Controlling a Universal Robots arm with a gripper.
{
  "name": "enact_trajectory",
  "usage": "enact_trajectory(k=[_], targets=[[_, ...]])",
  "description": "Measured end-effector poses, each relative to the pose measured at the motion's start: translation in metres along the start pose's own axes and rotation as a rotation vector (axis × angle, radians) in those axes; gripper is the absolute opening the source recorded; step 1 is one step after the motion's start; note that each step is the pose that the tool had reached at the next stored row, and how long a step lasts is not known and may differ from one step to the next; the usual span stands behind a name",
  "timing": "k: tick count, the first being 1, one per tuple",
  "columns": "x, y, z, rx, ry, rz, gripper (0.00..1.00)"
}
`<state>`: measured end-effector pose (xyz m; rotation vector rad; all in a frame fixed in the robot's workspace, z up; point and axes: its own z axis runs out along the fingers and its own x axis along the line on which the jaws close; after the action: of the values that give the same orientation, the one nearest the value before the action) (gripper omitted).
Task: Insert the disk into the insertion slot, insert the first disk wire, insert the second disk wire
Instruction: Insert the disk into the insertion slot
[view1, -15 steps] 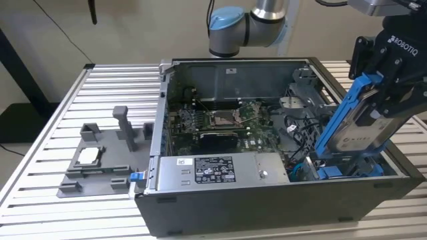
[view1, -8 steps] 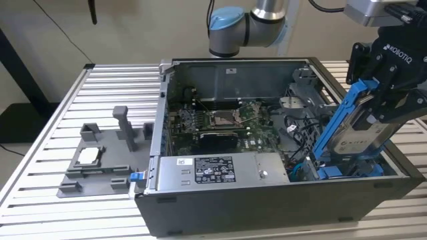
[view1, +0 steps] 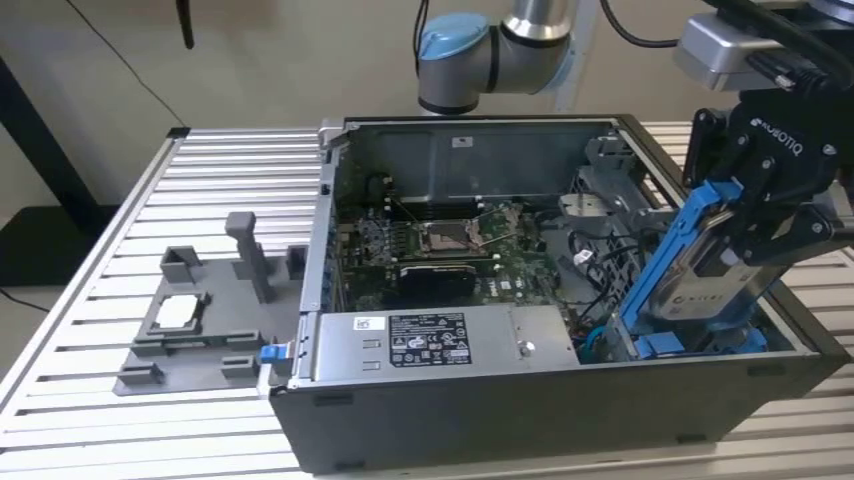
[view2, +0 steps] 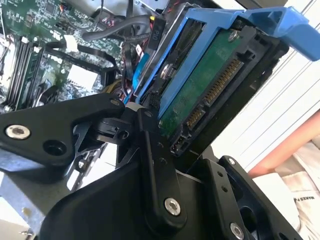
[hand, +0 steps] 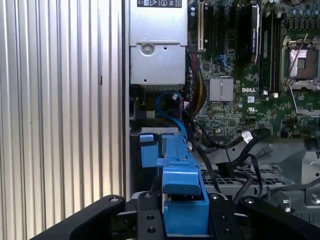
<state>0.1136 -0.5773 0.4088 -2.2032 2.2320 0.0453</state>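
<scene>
Gripper (view1: 750, 240) was clamped on the disk (view1: 694, 275), fingers (view1: 787, 225) pinching the blue frame near its upper end. In both wrist views the jaws sat either side of the frame, disk (view2: 210, 85) PCB side and connector exposed in the second, blue end tab of the disk (hand: 182, 187) between the pads in the first. Disk stood steeply tilted, lower end down in the insertion slot (view1: 785, 338) at the near corner of the computer case (view1: 534, 420) on the exterior view's right, upper end well above the case rim. Not lying flat. PSU box (view1: 427, 335) sat just beside the bay, mobo (view1: 441, 240) behind it. Fixture tray (view1: 187, 340) was on the table (view1: 80, 300), apart from the case.
</scene>
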Motion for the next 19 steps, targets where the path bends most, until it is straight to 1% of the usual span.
enact_trajectory(k=[8,10,11,13,14,16,18,19], targets=[[0.0003,-0.0002,0.0146,0.0,-0.0003,0.0,0.33],[0.0004,-0.0002,0.0165,-0.0002,-0.0004,0.0,0.33],[0.0004,-0.0001,0.0158,-0.0004,0.0002,0.0,0.34],[0.0002,0.0,0.0089,-0.0015,-0.0002,0.0,0.34],[0.0001,0.0,0.0053,-0.0017,-0.0001,0.0,0.4],[-0.0002,0.0001,-0.001,-0.0018,0.0,0.0,0.4],[-0.0003,0.0001,-0.0014,-0.0008,-0.0002,0.0,0.4],[-0.0003,0.0002,-0.001,0.0017,-0.0014,0.0,0.4]])
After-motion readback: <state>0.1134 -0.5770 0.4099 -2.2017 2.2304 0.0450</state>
